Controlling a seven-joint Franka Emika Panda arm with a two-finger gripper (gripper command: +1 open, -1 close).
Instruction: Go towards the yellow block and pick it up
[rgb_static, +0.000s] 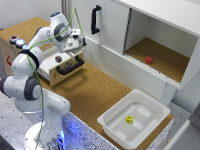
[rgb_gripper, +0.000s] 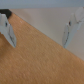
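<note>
The single yellow block (rgb_static: 129, 119) lies inside the white tub (rgb_static: 111, 123), well apart from the gripper (rgb_static: 75, 49), so the approach step is barely begun. The jaws stand open and empty over the cork counter (rgb_static: 92, 92); next the arm must cross to the tub and descend. Beyond the tub: one red cube (rgb_static: 148, 60) in the cabinet, one maroon cube (rgb_static: 58, 59) on the drawer.

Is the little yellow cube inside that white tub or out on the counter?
Inside. The yellow block sits on the floor of the white tub, enclosed by its raised rim, far from the gripper.
</note>
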